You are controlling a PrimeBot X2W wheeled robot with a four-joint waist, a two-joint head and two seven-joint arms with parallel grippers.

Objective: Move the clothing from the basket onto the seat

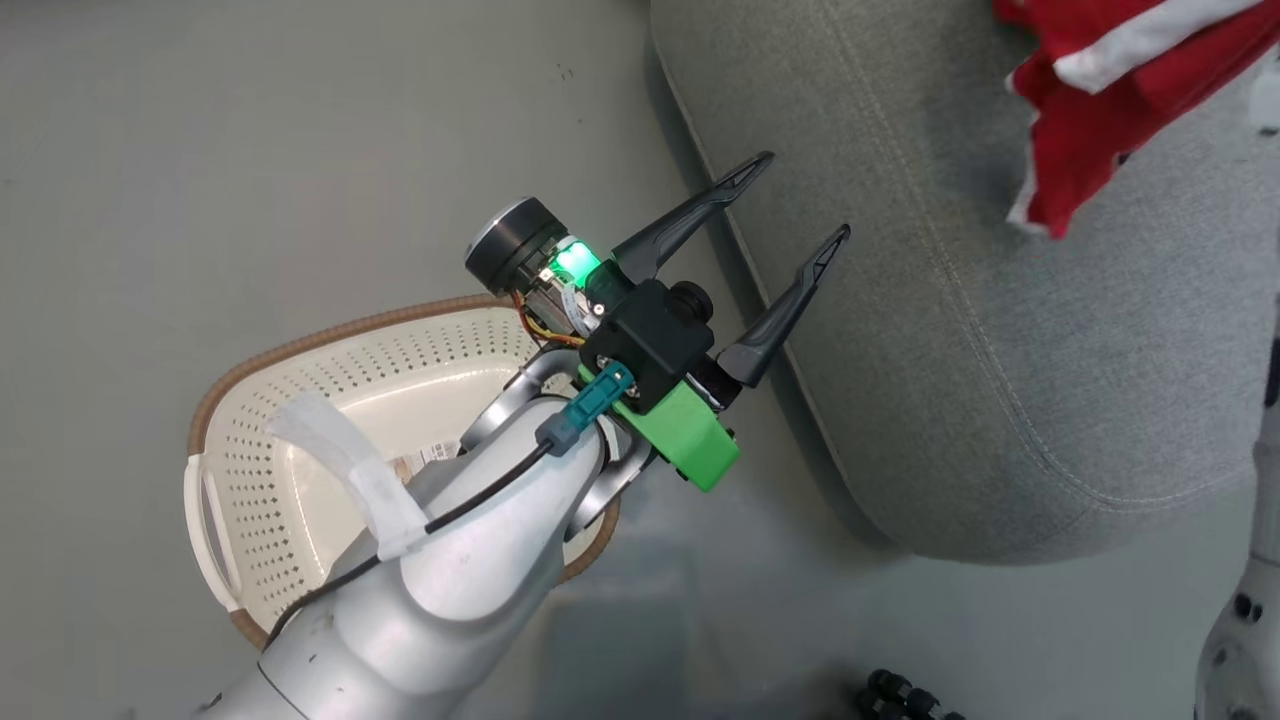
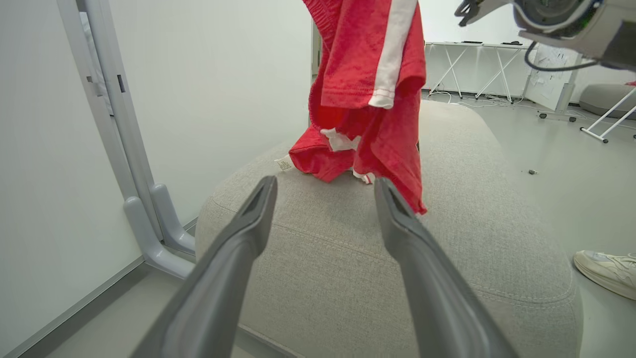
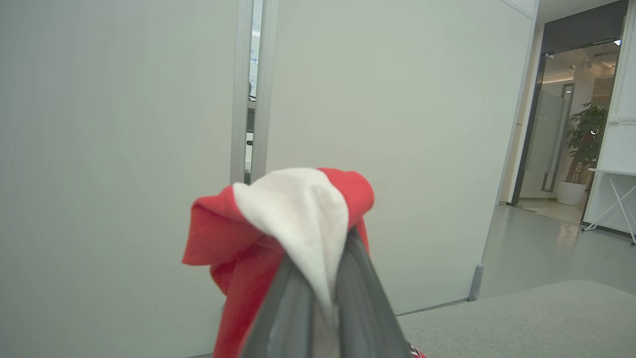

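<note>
Red sports clothing with white stripe trim is pinched between the pressed-together fingers of the right end effector. It is held hanging above the large grey fabric seat cushion. The lower folds are rested on the cushion top, toward its far end in the left wrist view. Whether one garment or two is in that bunch cannot be told. The grip is taken at a white-trimmed edge, likely so the cloth drapes freely and can be laid down on release.

The left end effector is held spread and empty, between the small cream perforated plastic basket with brown rim and the seat's left edge. Its fingers are aimed at the cushion; it is judged to be parked clear of the drop.

The basket is set on the grey floor, near left of the seat. No red cloth is seen in its visible part; the rest is hidden by the pale forearm.

The task is judged nearly done, with only the release onto the seat remaining. A person's pale shoe is seen on the floor right of the seat.
</note>
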